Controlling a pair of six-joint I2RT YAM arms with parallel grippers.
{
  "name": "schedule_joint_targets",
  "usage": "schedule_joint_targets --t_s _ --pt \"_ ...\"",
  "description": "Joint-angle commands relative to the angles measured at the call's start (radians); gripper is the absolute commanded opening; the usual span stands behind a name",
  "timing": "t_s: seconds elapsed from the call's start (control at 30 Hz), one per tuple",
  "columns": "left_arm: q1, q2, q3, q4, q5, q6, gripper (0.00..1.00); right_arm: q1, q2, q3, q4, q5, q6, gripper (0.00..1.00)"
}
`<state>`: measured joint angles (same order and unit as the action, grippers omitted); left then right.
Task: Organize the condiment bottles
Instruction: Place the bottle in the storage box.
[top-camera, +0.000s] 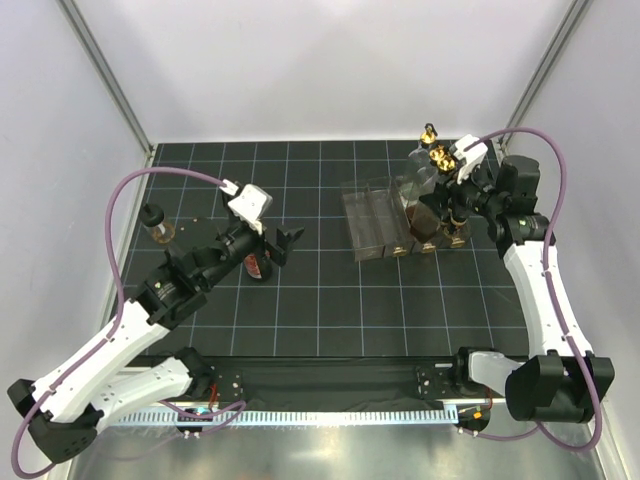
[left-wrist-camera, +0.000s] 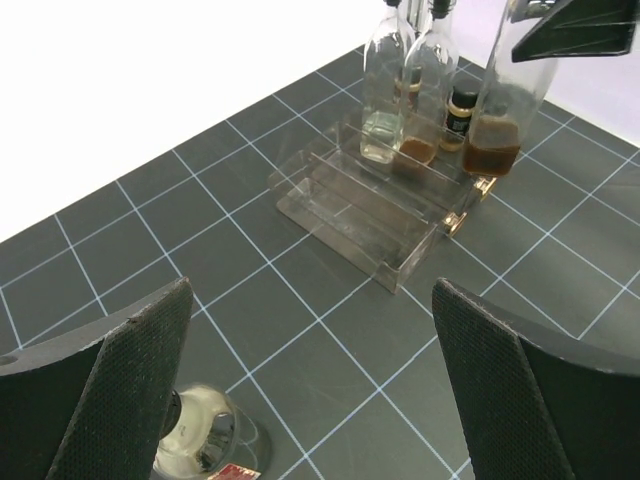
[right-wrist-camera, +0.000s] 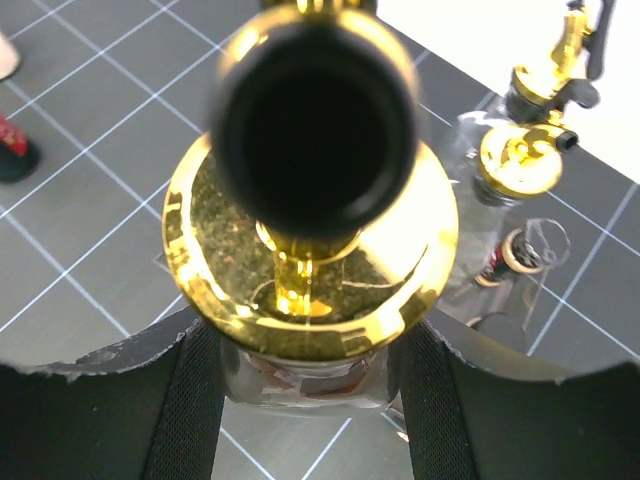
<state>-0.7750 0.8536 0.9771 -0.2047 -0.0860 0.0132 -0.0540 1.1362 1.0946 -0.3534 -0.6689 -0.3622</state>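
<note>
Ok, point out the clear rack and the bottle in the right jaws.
clear rack (left-wrist-camera: 370, 215), left wrist view, front step.
gold-topped bottle (right-wrist-camera: 310, 270), right wrist view, gold cap.

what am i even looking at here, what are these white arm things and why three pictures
Two robot arms are bolted to a gridded table. One picture looks down from above; the other two come from cameras on each wrist. The left gripper is open and empty, near a bottle with a red label. The right gripper is shut on a tall bottle with a gold pourer top, at the right end of a clear rack. Two more tall bottles and a small dark bottle stand in the rack. Another bottle stands far left.
</note>
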Motion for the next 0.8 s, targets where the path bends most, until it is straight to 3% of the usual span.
schedule_joint_targets --t_s 0.0,0.77 --pt "-0.001 -0.027 -0.008 0.065 0.009 0.021 1.00 -0.013 0.000 0.034 0.157 0.049 0.037 0.04" --pt "-0.003 -0.034 -0.021 0.070 0.006 0.019 1.00 -0.044 0.145 0.010 0.330 0.089 0.084 0.04"
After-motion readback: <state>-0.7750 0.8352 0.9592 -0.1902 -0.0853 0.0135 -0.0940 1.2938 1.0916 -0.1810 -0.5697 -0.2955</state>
